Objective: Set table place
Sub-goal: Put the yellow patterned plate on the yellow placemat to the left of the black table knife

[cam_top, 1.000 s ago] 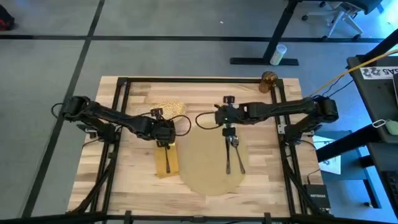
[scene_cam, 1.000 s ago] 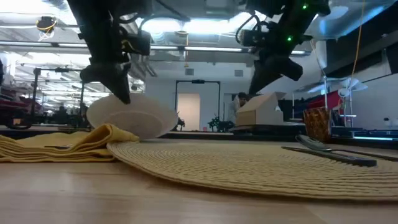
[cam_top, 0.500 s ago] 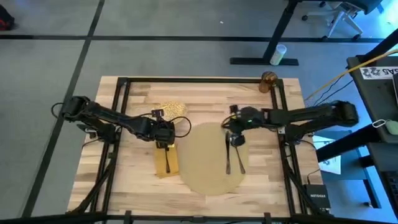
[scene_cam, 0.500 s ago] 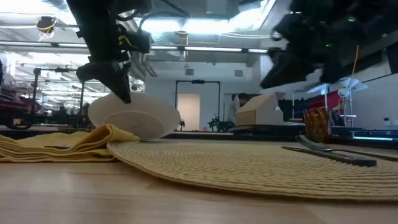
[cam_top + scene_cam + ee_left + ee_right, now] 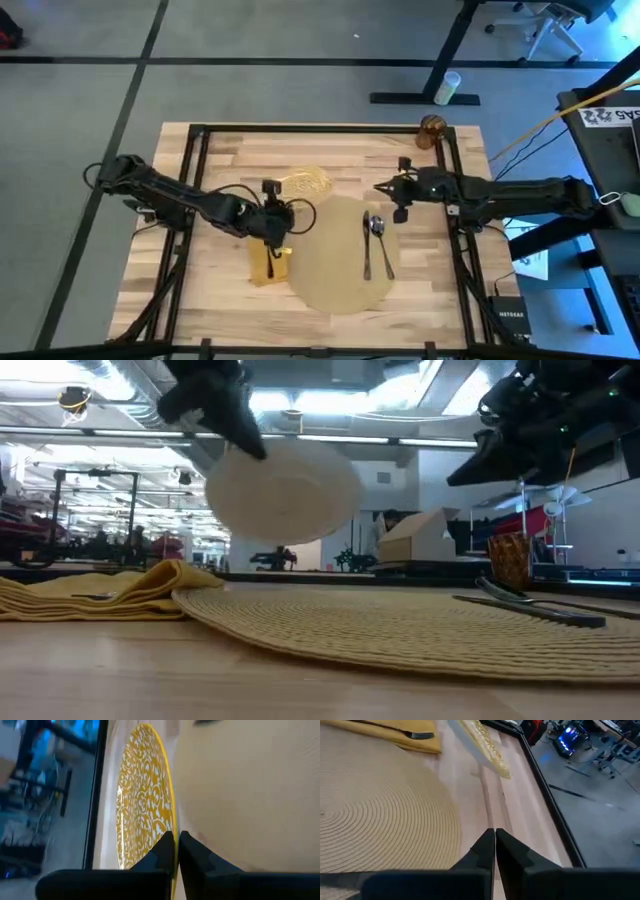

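The yellow-patterned plate (image 5: 306, 183) hangs tilted in the air at the placemat's far left edge, with my left gripper (image 5: 287, 196) shut on it. In the low view its pale underside (image 5: 285, 490) is well above the table. The round tan placemat (image 5: 340, 255) carries a spoon (image 5: 369, 240) and a knife (image 5: 386, 255). A fork (image 5: 270, 258) lies on the mustard napkin (image 5: 268, 262) left of the placemat. The amber glass (image 5: 432, 128) stands at the far right corner. My right gripper (image 5: 384, 187) hovers shut above the placemat's far right edge, holding nothing. My left gripper pinches the plate's rim (image 5: 172, 826) between its two fingers (image 5: 162, 847), one on the patterned top face and one on the underside. It comes from the table's left. The plate is lifted clear of the table, standing steeply on edge and slanted.
Black metal rails (image 5: 200, 150) frame the wooden tabletop (image 5: 220, 290). In the low view the glass (image 5: 510, 560) and the cutlery (image 5: 530, 603) sit at the right and the folded napkin (image 5: 100, 595) at the left. Bare wood shows along the near edge.
My left gripper has lifted the plate off the table and carried it up and toward the table's right, toward the placemat; the plate has tipped up on edge. My right gripper has drawn back from over the spoon toward the far right.
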Available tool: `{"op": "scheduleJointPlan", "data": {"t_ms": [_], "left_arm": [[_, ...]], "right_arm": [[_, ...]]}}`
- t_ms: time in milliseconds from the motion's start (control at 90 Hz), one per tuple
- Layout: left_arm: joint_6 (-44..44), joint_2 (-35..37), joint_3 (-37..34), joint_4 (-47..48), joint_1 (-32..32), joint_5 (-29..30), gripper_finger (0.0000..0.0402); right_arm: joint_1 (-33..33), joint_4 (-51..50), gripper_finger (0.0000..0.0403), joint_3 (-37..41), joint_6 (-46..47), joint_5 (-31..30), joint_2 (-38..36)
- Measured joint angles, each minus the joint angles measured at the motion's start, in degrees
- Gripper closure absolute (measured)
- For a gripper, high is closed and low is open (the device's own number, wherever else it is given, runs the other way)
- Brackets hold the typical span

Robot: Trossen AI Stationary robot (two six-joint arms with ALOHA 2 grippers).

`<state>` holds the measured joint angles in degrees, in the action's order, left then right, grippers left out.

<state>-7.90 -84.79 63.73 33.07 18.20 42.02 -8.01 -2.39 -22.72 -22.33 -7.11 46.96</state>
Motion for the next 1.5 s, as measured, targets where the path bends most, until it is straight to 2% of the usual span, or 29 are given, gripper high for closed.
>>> {"op": "scheduleJointPlan", "data": {"t_ms": [256,467,722,1500], "left_arm": [[-5.9,-7.4,0.0,-9.4,5.2,0.2,0.0401],[-9.1,-13.4,0.0,-17.6,6.9,0.1,0.0401],[-5.8,-17.5,0.0,-19.0,8.2,0.4,0.0401],[-1.9,-19.4,0.0,-29.4,9.7,-0.9,0.0401]], "right_arm": [[0.0,-1.3,0.0403,0.0,0.1,-0.9,0.0],[0.0,-2.0,0.0403,0.0,0.0,-1.4,0.0],[0.0,-2.2,0.0403,0.0,0.0,-1.3,0.0],[0.0,-2.3,0.0403,0.0,-0.4,-1.3,0.0]]}}
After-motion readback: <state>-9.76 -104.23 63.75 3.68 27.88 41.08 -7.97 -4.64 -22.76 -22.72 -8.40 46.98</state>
